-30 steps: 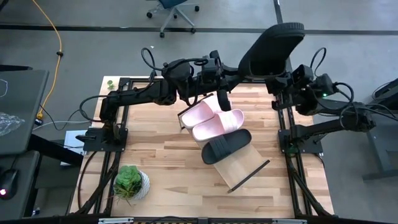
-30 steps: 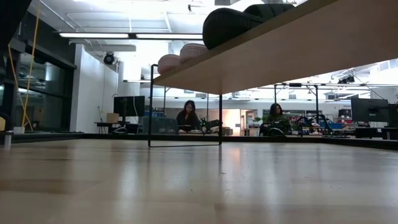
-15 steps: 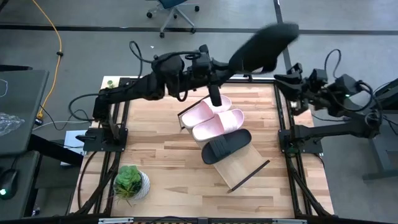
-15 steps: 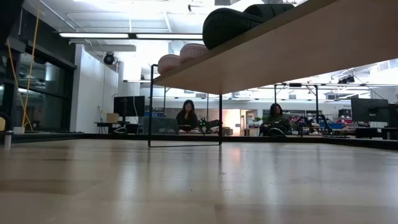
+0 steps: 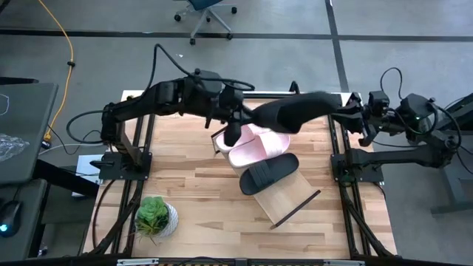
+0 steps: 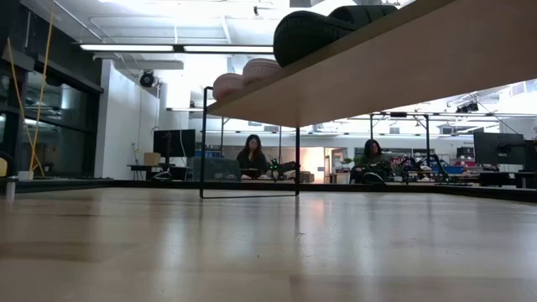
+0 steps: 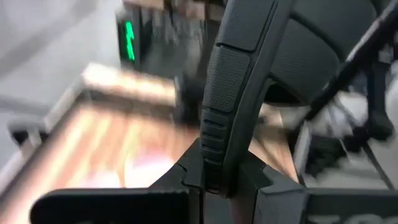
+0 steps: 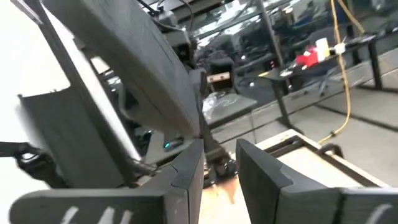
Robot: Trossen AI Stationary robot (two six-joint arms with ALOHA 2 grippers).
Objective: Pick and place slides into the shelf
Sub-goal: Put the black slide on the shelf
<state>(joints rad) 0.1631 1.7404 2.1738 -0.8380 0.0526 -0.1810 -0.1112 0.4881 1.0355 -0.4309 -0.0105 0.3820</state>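
Observation:
A matte black slide (image 5: 295, 111) hangs in the air over the table's far part, stretched between my two grippers. My left gripper (image 5: 251, 117) is shut on its left end. My right gripper (image 5: 352, 114) is open at its right end; in the right wrist view the slide (image 8: 124, 81) stands just past my fingers (image 8: 186, 165), and I cannot tell whether they touch. The shelf (image 5: 288, 198) lies slantwise mid-table. Two pale pink slides (image 5: 251, 146) and another black slide (image 5: 268, 174) rest sole-down on it. From table height I see the shelf's underside (image 6: 377, 75). My left gripper (image 7: 217, 180) pinches the black slide's left end (image 7: 214, 146) between its two fingers, edge-on. It comes roughly level from the table's left, along the slide's length. The slide is lifted clear above the pink slides and reaches out toward the right arm.
A potted plant (image 5: 155, 218) stands near the table's near left corner. Dark frame rails (image 5: 336, 159) run along both sides. The shelf's near end (image 5: 295, 203) is bare. Beyond the table, people (image 6: 252, 155) sit at desks.
The black slide has come down from high above the far edge, tipping from steeply raised to nearly level, and has moved left over the pink slides. The left arm has swung toward the near edge with it. The right gripper has drawn back toward the table's right edge.

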